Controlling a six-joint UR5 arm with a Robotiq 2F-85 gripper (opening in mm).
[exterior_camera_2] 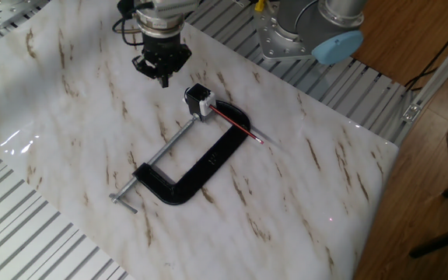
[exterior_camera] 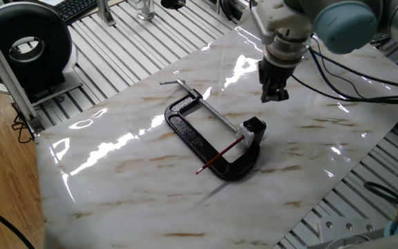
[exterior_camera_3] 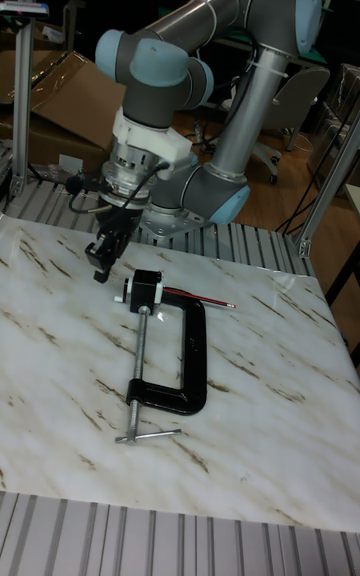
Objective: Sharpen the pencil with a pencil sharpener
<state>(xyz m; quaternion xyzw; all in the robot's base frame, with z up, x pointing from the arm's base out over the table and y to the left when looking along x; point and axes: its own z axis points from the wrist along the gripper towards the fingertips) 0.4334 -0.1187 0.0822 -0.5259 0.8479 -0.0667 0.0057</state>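
The thin red pencil (exterior_camera: 220,156) (exterior_camera_2: 236,125) (exterior_camera_3: 200,298) lies across the black C-clamp (exterior_camera: 188,131). One end of it sits in the small whitish pencil sharpener (exterior_camera: 246,135) (exterior_camera_2: 194,101) (exterior_camera_3: 129,292), which is held at the clamp's screw end. My gripper (exterior_camera: 275,97) (exterior_camera_2: 164,78) (exterior_camera_3: 100,271) hovers above the marble top just beyond the sharpener and touches nothing. Its fingers point down closed together, and nothing is held.
The clamp's silver threaded rod (exterior_camera: 216,114) and T-handle (exterior_camera: 175,84) stretch away from the sharpener. A black round device (exterior_camera: 26,45) stands off the marble slab at the left. The arm's base (exterior_camera_2: 302,31) sits behind the slab, with cables (exterior_camera: 365,76) at the right.
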